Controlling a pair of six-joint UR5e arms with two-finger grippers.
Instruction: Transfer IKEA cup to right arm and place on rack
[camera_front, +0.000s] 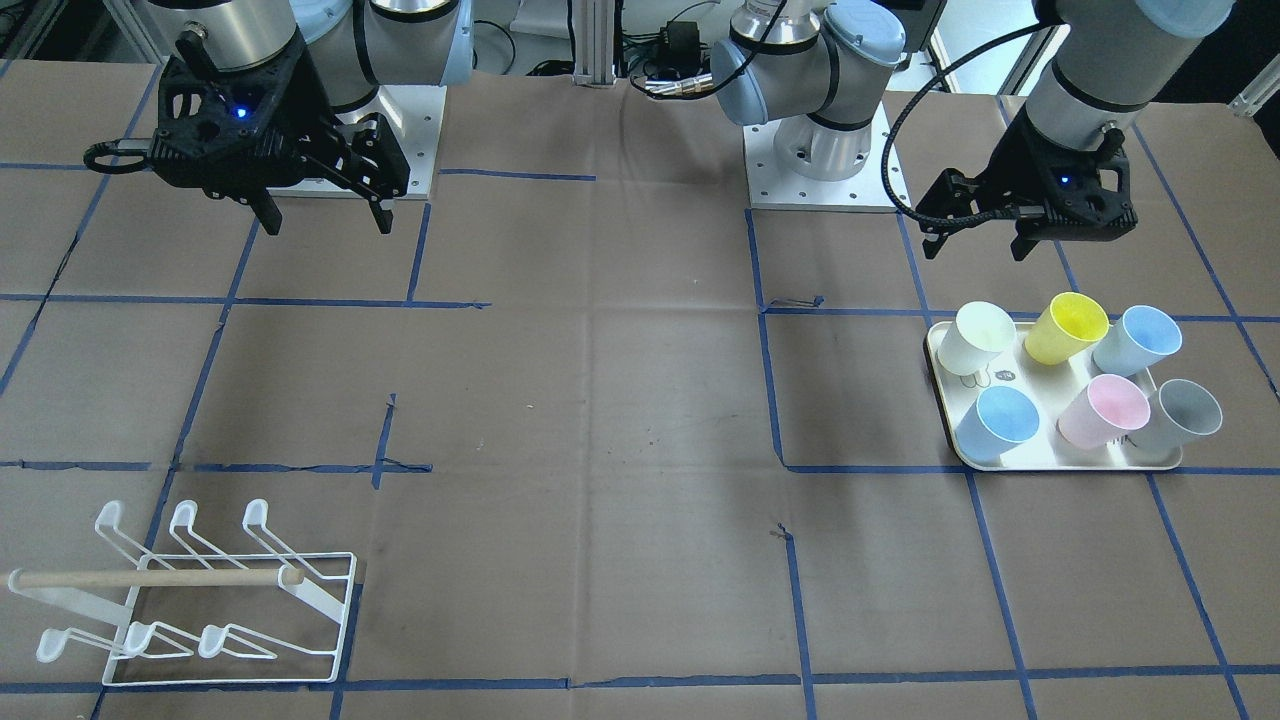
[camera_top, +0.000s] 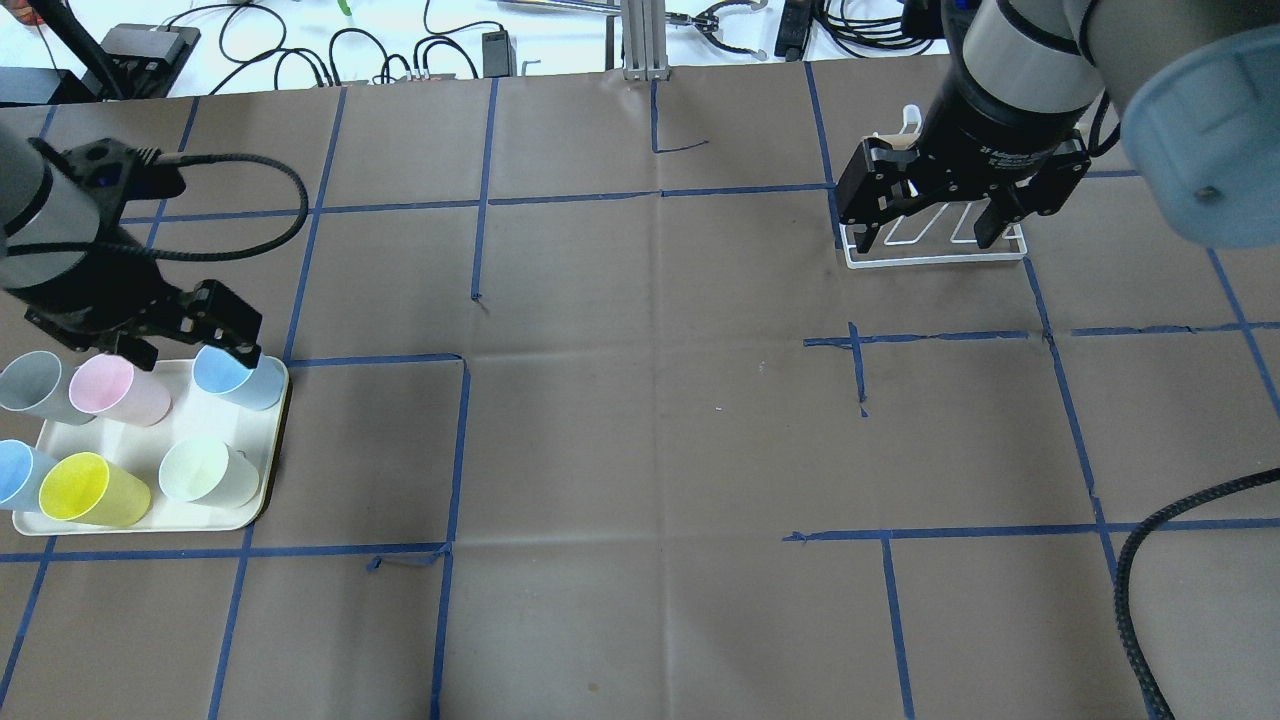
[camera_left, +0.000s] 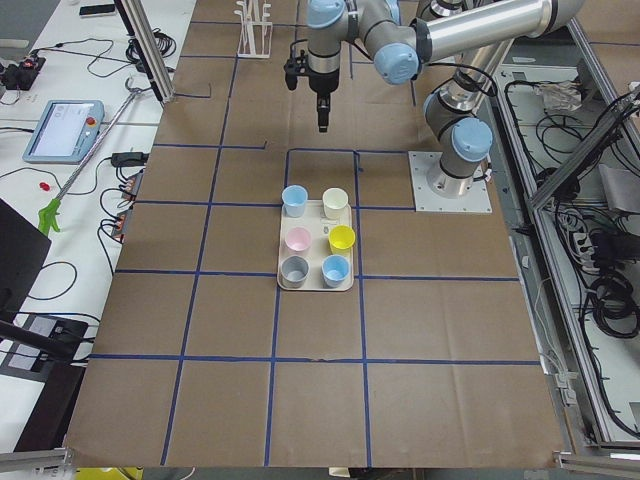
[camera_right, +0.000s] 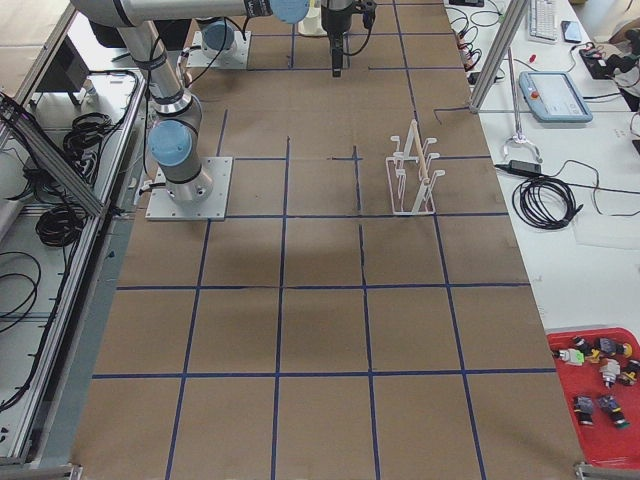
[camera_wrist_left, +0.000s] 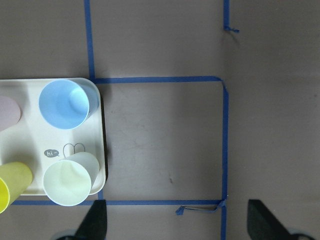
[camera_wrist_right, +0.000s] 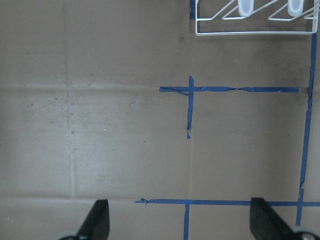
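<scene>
Brown paper covers the table (camera_front: 640, 400) right up to the front camera's near edge, and blue tape (camera_front: 770, 380) marks it into squares. Both arms are mounted at the far side.

In the front-facing view the right arm (camera_front: 250, 30) reaches in at the left. The right gripper (camera_front: 328, 225) hangs high above the paper, its two fingers spread wide with nothing between them. Its wrist camera looks down on bare paper, with only the edge of the rack at the top of that view.

On the other side the left arm (camera_front: 1100, 70) holds the left gripper (camera_front: 975, 250) in the air near the tray. Its jaws are also parted and empty, and it touches no cup. The left wrist camera shows a corner of the tray off to one side of the fingertips.

The rack (camera_front: 318, 597), a low white wire frame with six looped prongs, sits on the table at the right arm's end, close to the operators' edge. A pale wooden dowel (camera_front: 150, 577) lies across it, and no cup hangs on it.

Well apart from it, at the left arm's end, lies the cream rounded tray (camera_front: 1040, 390). All six IKEA cups stand on it mouth-up, in two rows of three:
- **One row:** white (camera_front: 975, 338), yellow (camera_front: 1070, 328) and pale blue (camera_front: 1135, 340).
- **Other row:** blue (camera_front: 1000, 420), pink (camera_front: 1100, 412) and grey (camera_front: 1185, 415).

A small "hi" speech-bubble mark (camera_wrist_left: 50, 153) shows on the tray floor between the blue and white cups.
</scene>
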